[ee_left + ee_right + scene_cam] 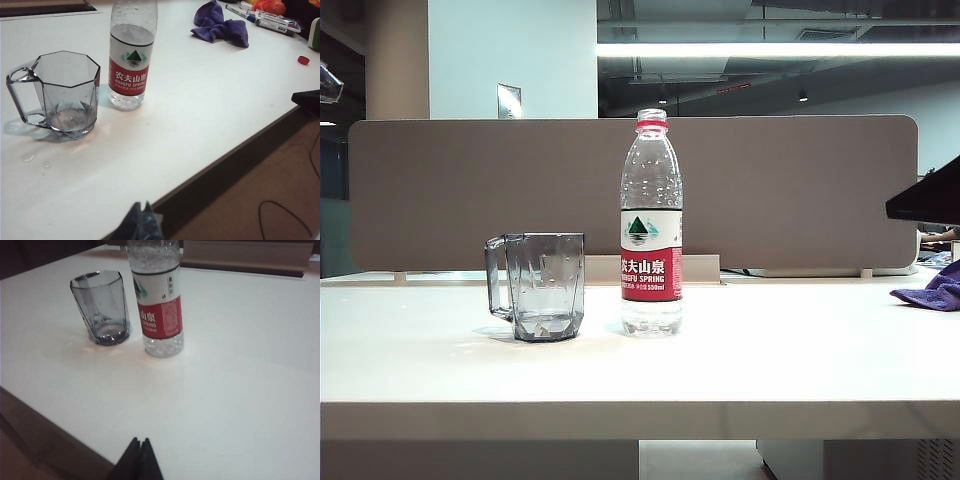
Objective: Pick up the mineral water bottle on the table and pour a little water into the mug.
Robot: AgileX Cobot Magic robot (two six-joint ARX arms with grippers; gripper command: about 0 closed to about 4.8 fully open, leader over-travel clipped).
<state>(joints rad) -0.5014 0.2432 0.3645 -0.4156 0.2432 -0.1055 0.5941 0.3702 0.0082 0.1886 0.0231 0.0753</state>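
Note:
The mineral water bottle (651,220) stands upright and uncapped in the middle of the table (770,350), with clear water inside. Just to its left stands the grey faceted mug (542,285), handle turned away from the bottle; a little water seems to lie at its bottom (70,120). In the left wrist view my left gripper (141,206) is shut and empty over the table's front edge, well short of the mug (62,92) and bottle (130,65). My right gripper (140,440) is also shut and empty, hovering near the table edge, apart from the bottle (159,305) and mug (102,307).
A purple cloth (222,25) lies at the far right of the table beside pens (260,15) and a small red cap (303,60). Water droplets (27,157) dot the table before the mug. A grey partition (470,190) closes the back. A black wedge (925,195) juts in at the right.

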